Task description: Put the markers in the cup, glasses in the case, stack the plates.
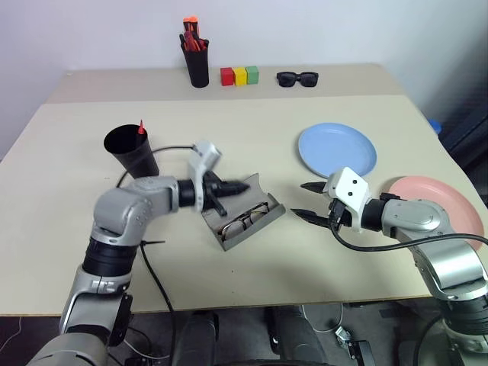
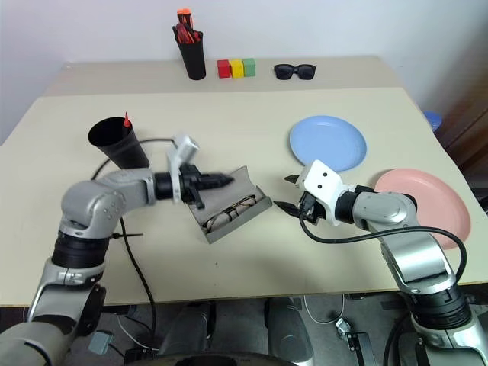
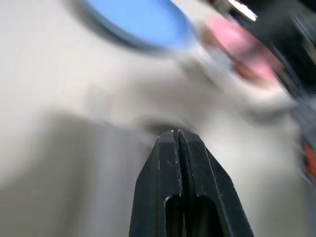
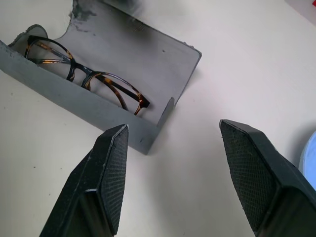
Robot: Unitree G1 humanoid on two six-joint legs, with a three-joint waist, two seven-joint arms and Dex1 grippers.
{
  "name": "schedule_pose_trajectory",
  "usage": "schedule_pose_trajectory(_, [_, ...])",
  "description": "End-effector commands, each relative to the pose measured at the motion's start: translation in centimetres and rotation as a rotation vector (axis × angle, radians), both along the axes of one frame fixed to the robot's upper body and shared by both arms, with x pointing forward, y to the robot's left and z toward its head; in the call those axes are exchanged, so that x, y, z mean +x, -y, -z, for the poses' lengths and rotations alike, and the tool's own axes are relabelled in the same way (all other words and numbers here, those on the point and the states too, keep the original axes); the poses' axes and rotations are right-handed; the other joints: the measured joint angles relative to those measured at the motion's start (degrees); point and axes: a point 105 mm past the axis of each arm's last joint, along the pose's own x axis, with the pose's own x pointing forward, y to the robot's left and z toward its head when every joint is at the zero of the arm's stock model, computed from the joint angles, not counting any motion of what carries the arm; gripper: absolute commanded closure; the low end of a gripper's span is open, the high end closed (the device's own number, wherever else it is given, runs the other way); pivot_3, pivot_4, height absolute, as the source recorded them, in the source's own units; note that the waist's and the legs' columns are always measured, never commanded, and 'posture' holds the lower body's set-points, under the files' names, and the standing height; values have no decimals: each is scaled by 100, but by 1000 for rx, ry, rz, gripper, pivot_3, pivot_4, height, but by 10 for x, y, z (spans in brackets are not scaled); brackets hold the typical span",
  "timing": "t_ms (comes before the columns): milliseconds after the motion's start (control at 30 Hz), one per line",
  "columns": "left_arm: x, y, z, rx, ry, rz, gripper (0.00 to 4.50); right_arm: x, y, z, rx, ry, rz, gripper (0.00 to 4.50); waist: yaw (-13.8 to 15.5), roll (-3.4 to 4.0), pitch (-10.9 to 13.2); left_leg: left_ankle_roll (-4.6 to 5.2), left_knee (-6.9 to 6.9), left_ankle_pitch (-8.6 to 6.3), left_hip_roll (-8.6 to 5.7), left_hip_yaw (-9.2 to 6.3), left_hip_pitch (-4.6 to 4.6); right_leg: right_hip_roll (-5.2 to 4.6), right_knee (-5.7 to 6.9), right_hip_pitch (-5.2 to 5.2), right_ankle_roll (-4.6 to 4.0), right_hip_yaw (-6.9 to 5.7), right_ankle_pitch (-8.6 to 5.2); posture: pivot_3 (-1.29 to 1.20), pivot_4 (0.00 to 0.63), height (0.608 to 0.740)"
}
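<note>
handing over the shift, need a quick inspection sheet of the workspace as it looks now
surface: beige table, a second table butted behind it.
job's things: red marker stands in the black cup; glasses lie in the open grey case; blue plate and pink plate lie side by side, not stacked.
clutter: black pen pot of orange-capped pens, red, yellow and green blocks, black sunglasses, all at the back.
grippers: left gripper jaws shut, at the case lid; right gripper jaws open, empty, beside the case.
cables: black cable along the left arm, another under the right.
surroundings: white wall.
</note>
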Motion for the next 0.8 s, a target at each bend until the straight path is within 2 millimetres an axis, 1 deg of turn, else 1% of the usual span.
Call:
schedule_pose_trajectory(33, [20,-27,-8,26,19,-176,4444,-3,-4,-11,7,50,-22,1534,1,1,0,0,-1,0,0,0,0,0,0,0,1,0,0,0,150,740])
schedule_pose_trajectory(67, [21,-35,-2,65,5,-204,4444,-3,-5,-12,9,51,-27,1534,2,1,0,0,-2,0,0,0,1,0,0,0,2,0,1,0,150,740])
schedule_pose_trajectory(133, [19,-43,9,111,-39,-215,4444,-3,-6,-13,13,53,-35,1534,-5,1,0,0,-3,0,0,0,1,0,0,-1,2,0,1,0,150,740])
schedule_pose_trajectory(200, [14,-43,18,134,-77,-190,4444,-3,-7,-13,15,53,-40,1534,4,1,0,0,-3,0,0,0,1,0,1,-1,1,0,1,0,150,740])
schedule_pose_trajectory(267, [5,-41,31,181,-112,-144,4444,-3,-8,-13,15,54,-45,1534,19,1,0,0,-2,0,0,0,0,-1,0,0,1,0,0,0,150,740])
schedule_pose_trajectory(333, [0,-37,39,202,-134,-117,4444,-3,-9,-13,17,54,-48,1534,29,0,0,0,-2,0,-1,0,-1,-2,0,0,1,0,0,0,150,740])
schedule_pose_trajectory(433, [-8,-27,38,179,-122,-47,4444,-2,-11,-13,19,55,-51,1534,26,0,0,0,-2,0,-1,0,-2,-2,-1,0,0,0,0,0,150,740])
schedule_pose_trajectory(500, [-18,-17,30,146,-82,30,4444,-3,-10,-13,19,55,-50,1534,23,0,0,0,-2,0,0,0,-2,-1,-1,-1,0,0,0,0,150,740])
schedule_pose_trajectory(567, [-27,-10,25,113,-78,89,4444,-3,-10,-13,18,55,-47,1534,22,0,0,0,-3,0,0,0,-2,-1,-1,-1,0,0,0,0,150,740])
schedule_pose_trajectory(700, [-41,0,32,134,-103,170,4444,-2,-9,-14,17,63,-38,1534,10,1,0,0,-3,0,0,0,0,-1,-1,0,-1,0,0,0,150,740])
schedule_pose_trajectory(800, [-45,5,37,152,-118,198,4444,-1,-9,-16,19,68,-36,1534,10,1,0,0,-3,0,0,0,1,0,0,0,-1,0,-1,0,150,740])
